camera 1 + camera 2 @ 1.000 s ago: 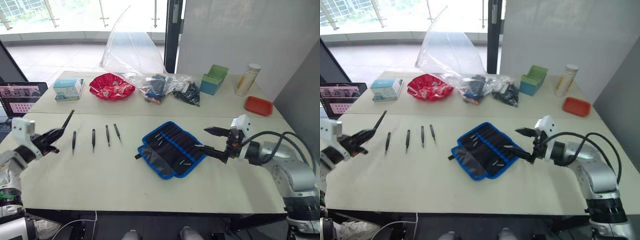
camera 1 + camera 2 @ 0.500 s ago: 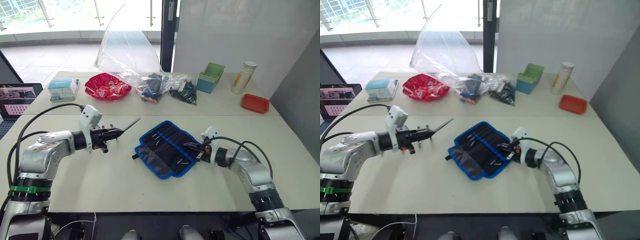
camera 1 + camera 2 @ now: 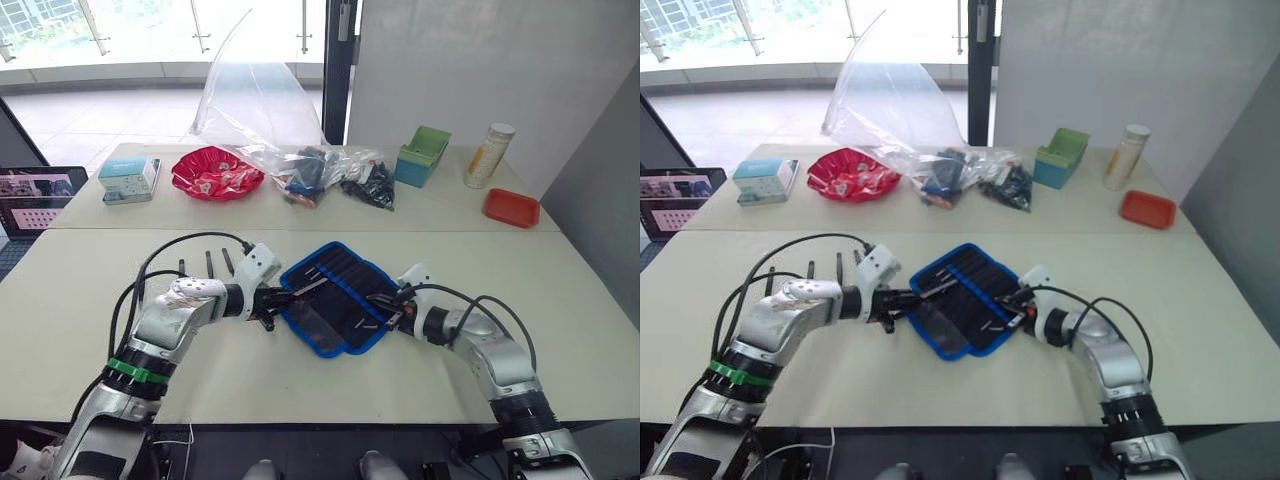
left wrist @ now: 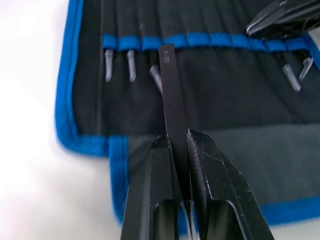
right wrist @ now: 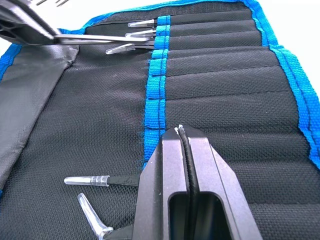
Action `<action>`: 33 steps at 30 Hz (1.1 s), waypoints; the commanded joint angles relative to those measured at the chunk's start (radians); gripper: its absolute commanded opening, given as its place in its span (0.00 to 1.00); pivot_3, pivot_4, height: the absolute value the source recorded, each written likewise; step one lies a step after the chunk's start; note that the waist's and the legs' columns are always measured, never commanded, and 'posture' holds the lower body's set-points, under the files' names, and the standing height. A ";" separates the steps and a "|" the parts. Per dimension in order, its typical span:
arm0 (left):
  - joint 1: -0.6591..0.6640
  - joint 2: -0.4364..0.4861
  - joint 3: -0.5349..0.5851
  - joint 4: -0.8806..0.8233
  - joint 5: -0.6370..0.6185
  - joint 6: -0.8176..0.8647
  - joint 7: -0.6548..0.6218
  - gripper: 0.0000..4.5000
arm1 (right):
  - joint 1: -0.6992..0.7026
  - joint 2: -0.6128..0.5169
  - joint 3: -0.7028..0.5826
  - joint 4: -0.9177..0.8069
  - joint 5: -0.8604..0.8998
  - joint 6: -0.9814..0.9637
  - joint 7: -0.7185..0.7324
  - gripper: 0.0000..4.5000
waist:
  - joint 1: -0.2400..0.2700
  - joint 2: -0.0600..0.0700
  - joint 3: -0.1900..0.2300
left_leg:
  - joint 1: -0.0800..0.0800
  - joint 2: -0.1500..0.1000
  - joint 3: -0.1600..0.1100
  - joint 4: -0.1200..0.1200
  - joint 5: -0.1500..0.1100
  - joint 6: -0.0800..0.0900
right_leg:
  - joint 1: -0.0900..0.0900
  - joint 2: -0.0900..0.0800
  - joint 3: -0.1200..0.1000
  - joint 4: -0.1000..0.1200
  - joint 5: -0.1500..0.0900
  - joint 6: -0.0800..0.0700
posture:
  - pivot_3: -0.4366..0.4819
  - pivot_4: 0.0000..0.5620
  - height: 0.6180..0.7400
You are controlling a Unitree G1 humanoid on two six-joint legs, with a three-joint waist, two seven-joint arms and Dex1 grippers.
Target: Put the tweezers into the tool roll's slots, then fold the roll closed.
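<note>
Since half a second ago the left hand has carried its pinched tweezer over the open tool roll on the counter; the right hand, fingers together, is over the roll's right side. Misaligned, the tip could jab fabric beside the slots.

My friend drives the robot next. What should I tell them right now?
Left tool: shut on one tweezer, held over the open tool roll, tip near the blue band above the slots.
Right tool: shut, over the roll's right side; I cannot tell what it pinches.
Other tweezers lie on the table behind the left arm.
Done: one tweezer picked up.
Left: slot it in, fetch the others, then fold the roll closed.
</note>
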 commanded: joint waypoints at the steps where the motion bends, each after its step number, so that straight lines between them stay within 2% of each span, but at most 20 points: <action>1: -0.031 -0.014 -0.006 0.013 0.020 -0.010 -0.013 0.00 | 0.037 0.001 0.008 -0.007 -0.012 0.041 -0.019 0.00 | 0.000 0.000 0.000 | 0.000 0.000 0.000 0.000 0.000 0.000 | 0.000 0.000 0.000 0.000 0.000 0.000 | 0.48 0.27 0.99; 7: -0.044 -0.034 -0.004 0.020 0.019 0.046 -0.016 0.00 | 0.055 0.009 0.006 -0.021 0.000 0.060 -0.028 0.00 | 0.002 0.000 0.000 | 0.000 0.000 0.000 0.000 0.000 0.000 | 0.001 0.000 0.000 0.000 0.000 0.000 | 0.48 0.27 0.99; 13: -0.041 -0.016 -0.008 -0.018 0.004 0.104 -0.052 0.00 | 0.054 0.015 0.007 -0.009 -0.003 0.063 -0.028 0.00 | 0.001 0.000 0.000 | 0.001 0.000 0.000 0.000 0.000 0.000 | 0.001 0.000 0.000 0.000 0.000 0.000 | 0.48 0.27 0.99; 25: -0.036 -0.015 -0.023 0.024 0.054 0.062 -0.054 0.00 | 0.027 0.025 0.016 0.024 -0.008 0.056 -0.007 0.00 | -0.001 0.000 0.000 | 0.002 0.000 0.000 0.000 0.000 0.000 | 0.002 0.000 0.000 0.000 0.000 0.000 | 0.48 0.27 0.99; 33: -0.065 -0.065 -0.027 0.071 0.071 0.032 -0.043 0.00 | 0.037 0.034 0.019 0.025 -0.011 0.050 -0.007 0.00 | 0.000 0.000 0.000 | 0.004 0.000 0.000 0.000 0.000 0.000 | 0.005 0.000 0.000 0.000 0.000 0.000 | 0.48 0.27 0.99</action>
